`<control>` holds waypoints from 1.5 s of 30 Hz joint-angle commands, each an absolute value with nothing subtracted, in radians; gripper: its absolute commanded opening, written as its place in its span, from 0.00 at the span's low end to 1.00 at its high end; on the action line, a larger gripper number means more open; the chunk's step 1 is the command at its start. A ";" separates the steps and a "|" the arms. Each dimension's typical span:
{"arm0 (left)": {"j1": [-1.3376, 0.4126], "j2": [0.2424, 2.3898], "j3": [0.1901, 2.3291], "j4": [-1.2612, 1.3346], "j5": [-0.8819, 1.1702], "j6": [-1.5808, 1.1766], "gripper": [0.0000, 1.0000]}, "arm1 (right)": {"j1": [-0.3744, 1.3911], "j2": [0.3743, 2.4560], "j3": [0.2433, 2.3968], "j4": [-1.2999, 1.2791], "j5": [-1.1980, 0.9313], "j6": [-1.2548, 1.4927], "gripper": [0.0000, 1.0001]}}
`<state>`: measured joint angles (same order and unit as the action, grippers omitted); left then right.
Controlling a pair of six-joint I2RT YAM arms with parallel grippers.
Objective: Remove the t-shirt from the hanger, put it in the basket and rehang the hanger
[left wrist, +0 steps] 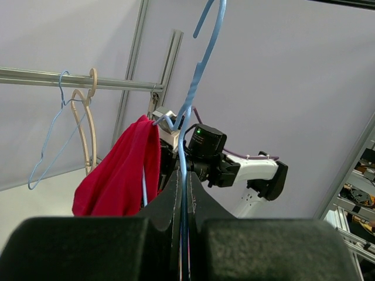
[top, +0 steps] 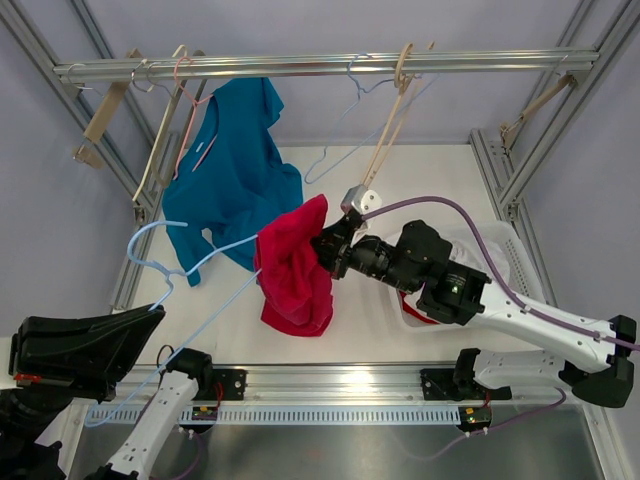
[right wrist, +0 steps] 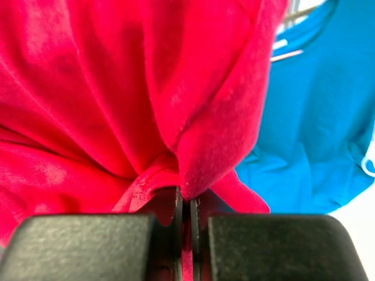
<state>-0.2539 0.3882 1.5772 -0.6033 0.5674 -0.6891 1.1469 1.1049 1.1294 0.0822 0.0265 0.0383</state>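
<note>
A red t-shirt hangs bunched on the far end of a light blue wire hanger, held out above the table. My left gripper is shut on the hanger's wire near its hook; in the top view it sits at the lower left. My right gripper is shut on a fold of the red t-shirt at its right side. In the left wrist view the shirt drapes left of the wire.
A teal t-shirt hangs on a hanger from the metal rail. Bare blue and beige hangers hang at the rail's middle. A white bin lies under the right arm.
</note>
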 commanded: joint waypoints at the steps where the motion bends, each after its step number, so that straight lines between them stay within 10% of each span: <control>1: -0.261 0.396 1.585 -0.538 0.563 -0.672 0.00 | 1.137 1.037 1.132 0.175 -0.022 0.058 0.00; 29: -0.262 0.445 1.531 -0.676 0.334 -0.497 0.00 | 1.135 1.011 2.014 -0.491 0.658 -0.112 0.00; 45: -0.261 0.440 1.499 -0.673 0.324 -0.486 0.00 | 0.832 0.890 1.442 -0.162 0.916 -0.336 0.00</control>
